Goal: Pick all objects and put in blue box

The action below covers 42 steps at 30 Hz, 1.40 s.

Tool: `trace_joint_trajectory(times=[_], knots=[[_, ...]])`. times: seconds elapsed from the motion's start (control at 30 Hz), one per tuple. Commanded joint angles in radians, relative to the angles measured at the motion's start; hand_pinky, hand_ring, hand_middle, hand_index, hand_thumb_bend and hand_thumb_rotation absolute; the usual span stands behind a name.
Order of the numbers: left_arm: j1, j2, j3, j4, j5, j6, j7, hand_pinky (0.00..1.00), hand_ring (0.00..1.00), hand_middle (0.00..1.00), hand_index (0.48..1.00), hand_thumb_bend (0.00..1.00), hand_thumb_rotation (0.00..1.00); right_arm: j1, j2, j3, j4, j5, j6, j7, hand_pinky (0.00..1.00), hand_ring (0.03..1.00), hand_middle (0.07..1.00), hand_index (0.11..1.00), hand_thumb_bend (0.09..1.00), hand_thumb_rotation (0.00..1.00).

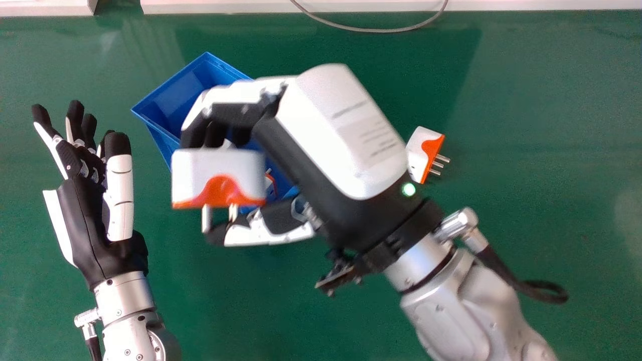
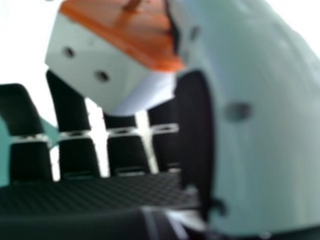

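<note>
Right hand gripped white-orange plug adapter at blue box's near-left edge. Second adapter lay well in from green table's right edge; left hand sat open, apart from box's left corner.

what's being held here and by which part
The right hand holds a plug, fingers at its white body, thumb at its orange pin side.

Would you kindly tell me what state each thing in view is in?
Blue box, open-topped, with an object partly visible inside
Right hand, closed on the held adapter
Held adapter, gripped, prongs exposed
Loose adapter, lying on the table, unplugged, prongs exposed
Left hand, open, empty
Cable, curved
</note>
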Motion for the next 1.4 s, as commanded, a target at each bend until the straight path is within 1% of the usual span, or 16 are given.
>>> trace_joint_trajectory(times=[0.0,0.07,0.2,0.3,0.43,0.67,0.77,0.9,0.97,1.1,1.13,1.17,1.2,1.23,1.27,1.37], knots=[[-0.012,0.004,0.0,0.0,-0.002,-0.019,-0.006,0.92,0.97,0.98,0.981,0.76,0.7,-0.064,0.023,-0.035,0.036,0.003,-0.005,-0.053,0.34,0.463,0.499,0.48,0.499,0.0],[-0.015,0.01,0.001,0.005,0.008,-0.023,-0.002,0.92,0.97,0.98,0.98,0.76,0.7,-0.118,0.029,-0.056,0.109,-0.007,0.008,-0.082,0.34,0.461,0.497,0.486,0.499,0.0],[-0.021,0.014,0.002,0.01,0.008,-0.021,-0.003,0.92,0.97,0.98,0.979,0.77,0.71,-0.227,0.037,-0.077,0.297,-0.003,-0.002,-0.163,0.35,0.451,0.488,0.498,0.5,0.0],[-0.027,0.016,0.005,0.015,0.022,-0.022,0.015,0.92,0.97,0.98,0.978,0.77,0.72,-0.308,0.045,-0.077,0.448,-0.002,0.001,-0.206,0.36,0.451,0.485,0.501,0.5,0.0],[-0.037,0.022,0.003,0.027,0.034,-0.028,0.027,0.91,0.97,0.97,0.974,0.76,0.72,-0.418,0.079,-0.052,0.693,-0.017,0.011,-0.306,0.37,0.458,0.477,0.502,0.501,0.0],[-0.045,0.02,0.003,0.032,0.055,-0.039,0.052,0.91,0.97,0.97,0.973,0.75,0.73,-0.525,0.111,-0.002,1.003,0.011,-0.057,-0.416,0.37,0.466,0.482,0.503,0.5,0.0],[-0.046,0.019,0.003,0.032,0.05,-0.037,0.051,0.91,0.97,0.97,0.972,0.75,0.72,-0.551,0.119,0.018,1.076,0.013,-0.086,-0.441,0.36,0.47,0.488,0.507,0.499,0.0],[-0.047,0.017,0.002,0.03,0.054,-0.037,0.06,0.92,0.97,0.97,0.971,0.75,0.72,-0.569,0.128,0.041,1.117,0.012,-0.092,-0.449,0.35,0.468,0.496,0.508,0.498,0.0],[-0.047,0.019,0.0,0.029,0.058,-0.038,0.062,0.92,0.97,0.97,0.97,0.74,0.72,-0.566,0.118,0.052,1.093,0.009,-0.08,-0.398,0.35,0.468,0.496,0.51,0.498,0.0],[-0.047,0.021,0.0,0.033,0.05,-0.042,0.051,0.92,0.97,0.97,0.97,0.74,0.72,-0.549,0.066,0.101,0.987,-0.043,-0.012,-0.285,0.37,0.461,0.511,0.51,0.501,0.0],[-0.046,0.021,0.0,0.032,0.05,-0.041,0.051,0.92,0.97,0.97,0.971,0.74,0.72,-0.544,0.062,0.106,0.969,-0.046,-0.001,-0.276,0.41,0.506,0.562,0.549,0.559,0.0],[-0.044,0.021,-0.001,0.031,0.05,-0.04,0.05,0.92,0.97,0.98,0.974,0.75,0.72,-0.538,0.06,0.109,0.955,-0.046,0.008,-0.269,0.61,0.728,0.773,0.71,0.775,0.09],[-0.043,0.022,-0.002,0.03,0.048,-0.039,0.046,0.92,0.97,0.98,0.974,0.75,0.72,-0.533,0.059,0.11,0.942,-0.044,0.014,-0.259,0.61,0.728,0.773,0.71,0.775,0.09],[-0.042,0.022,-0.002,0.028,0.047,-0.038,0.044,0.92,0.97,0.98,0.976,0.75,0.73,-0.528,0.058,0.112,0.93,-0.042,0.02,-0.252,0.67,0.782,0.818,0.749,0.821,0.12],[-0.04,0.022,-0.003,0.027,0.045,-0.037,0.041,0.93,0.98,0.98,0.981,0.75,0.73,-0.524,0.055,0.114,0.918,-0.043,0.026,-0.244,0.83,0.889,0.907,0.843,0.909,0.18],[-0.039,0.021,0.0,0.032,0.045,-0.039,0.042,0.93,0.98,0.98,0.982,0.76,0.72,-0.514,0.045,0.121,0.881,-0.048,0.041,-0.223,0.96,0.977,0.981,0.953,0.983,0.26]])
